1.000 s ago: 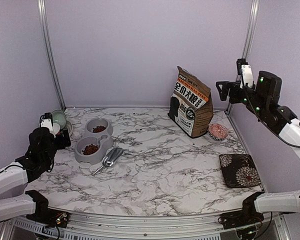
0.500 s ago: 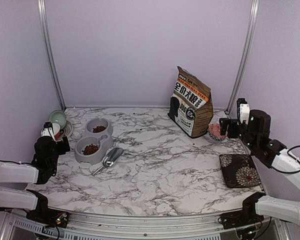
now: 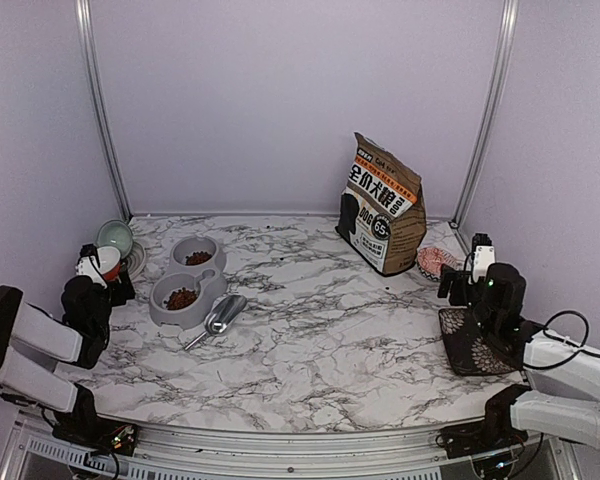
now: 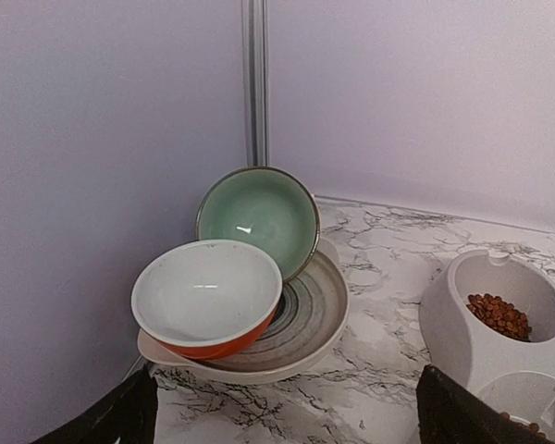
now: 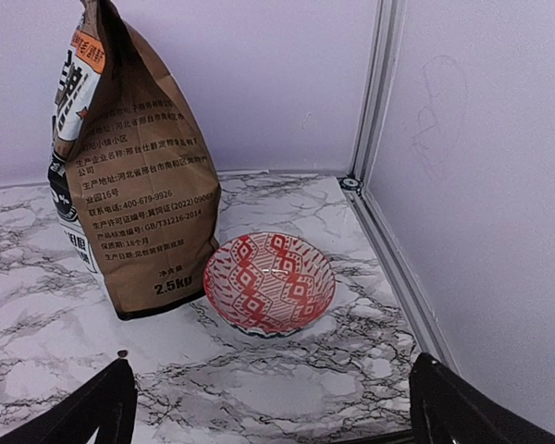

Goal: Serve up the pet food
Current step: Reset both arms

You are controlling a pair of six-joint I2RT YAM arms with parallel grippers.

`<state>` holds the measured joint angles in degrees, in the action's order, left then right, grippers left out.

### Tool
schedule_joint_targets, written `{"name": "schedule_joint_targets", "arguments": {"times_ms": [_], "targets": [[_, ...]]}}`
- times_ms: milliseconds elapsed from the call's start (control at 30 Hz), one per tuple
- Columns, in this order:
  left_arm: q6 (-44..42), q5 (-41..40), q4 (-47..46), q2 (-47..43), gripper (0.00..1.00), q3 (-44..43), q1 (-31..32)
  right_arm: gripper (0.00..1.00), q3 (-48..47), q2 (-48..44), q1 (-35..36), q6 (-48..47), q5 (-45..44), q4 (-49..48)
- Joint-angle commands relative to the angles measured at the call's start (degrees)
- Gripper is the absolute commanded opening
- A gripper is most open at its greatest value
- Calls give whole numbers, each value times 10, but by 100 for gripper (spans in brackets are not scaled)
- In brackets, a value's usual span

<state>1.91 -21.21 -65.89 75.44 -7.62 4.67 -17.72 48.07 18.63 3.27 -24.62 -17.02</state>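
Pet food (image 3: pixel 181 297): small reddish-brown dry pellets, loose and matte, heaped in both wells of a grey double feeder (image 3: pixel 160 306) on the left side of the marble table (image 3: pixel 320 350). Feeder is smooth plastic with rounded wells; its long axis runs away from the arms, tilted slightly right.

Left gripper (image 4: pixel 285 407) is empty, jaws wide apart, aimed at a stack in the corner: a glossy green bowl (image 4: pixel 259 220) leaning behind an orange bowl (image 4: pixel 206 294) with a white inside, both on a ringed plate (image 4: pixel 307 319). The kibble lies just to this gripper's right, near it. Left arm is clearly nearer.

Right gripper (image 5: pixel 273 407) is also spread and empty, well apart from the kibble across the table, facing a red-patterned bowl (image 5: pixel 270 282) beside the upright paper dog-food bag (image 5: pixel 134 185).

A shiny metal scoop (image 3: pixel 223 313) lies just beside the feeder, handle towards the near edge.

Both wells hold food and both arms sit folded low, so serving looks about done.
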Motion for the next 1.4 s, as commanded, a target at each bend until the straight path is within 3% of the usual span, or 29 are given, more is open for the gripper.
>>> {"name": "schedule_joint_targets", "arguments": {"times_ms": [0,67,167,300,567,833,900,1000,1367], "targets": [[0,43,-146,77,99,9,-20,100,18,34,-16,-31,-25,-136],[-12,57,-234,136,99,16,-22,100,36,55,-27,-41,-25,-193],[-6,65,-130,113,99,-19,-22,100,44,95,-46,-44,-21,-237],[-6,60,-73,120,99,-55,-22,100,48,137,-74,-57,-12,-290],[-8,59,-66,121,99,-60,-23,100,62,233,-120,-70,42,-418],[-7,59,-64,121,99,-60,-22,100,21,415,-138,-90,71,-556],[-7,59,-64,121,99,-60,-22,100,17,402,-148,-81,96,-524],[-7,59,-63,120,99,-60,-22,100,41,436,-169,-86,175,-599],[-7,59,-63,121,99,-61,-22,100,45,433,-170,-89,182,-603]]}}
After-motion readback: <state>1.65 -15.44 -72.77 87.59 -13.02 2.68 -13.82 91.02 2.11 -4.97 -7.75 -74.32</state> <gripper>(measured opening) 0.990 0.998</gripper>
